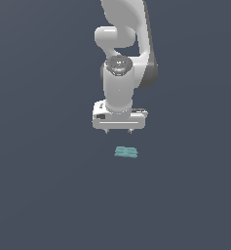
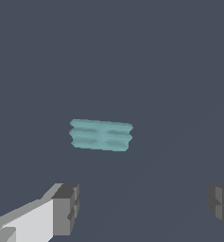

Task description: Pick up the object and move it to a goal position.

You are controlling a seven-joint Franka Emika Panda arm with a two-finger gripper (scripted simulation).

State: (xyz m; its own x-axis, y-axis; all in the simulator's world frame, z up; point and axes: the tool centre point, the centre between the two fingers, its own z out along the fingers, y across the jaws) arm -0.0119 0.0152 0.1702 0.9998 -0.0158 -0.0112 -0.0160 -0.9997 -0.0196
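The object (image 1: 126, 153) is a small flat teal-green piece with ridged segments, lying on the dark floor. My white gripper (image 1: 118, 131) hangs just above and behind it, pointing down, with its short fingers spread wide and nothing between them. In the wrist view the object (image 2: 101, 135) lies flat, apart from both fingers, and the gripper (image 2: 144, 207) stands open, with one grey fingertip (image 2: 66, 209) and the other at the frame's edge.
The white arm (image 1: 121, 58) rises from the gripper toward the top of the exterior view. A plain dark grey-blue surface (image 1: 48, 195) fills the surroundings.
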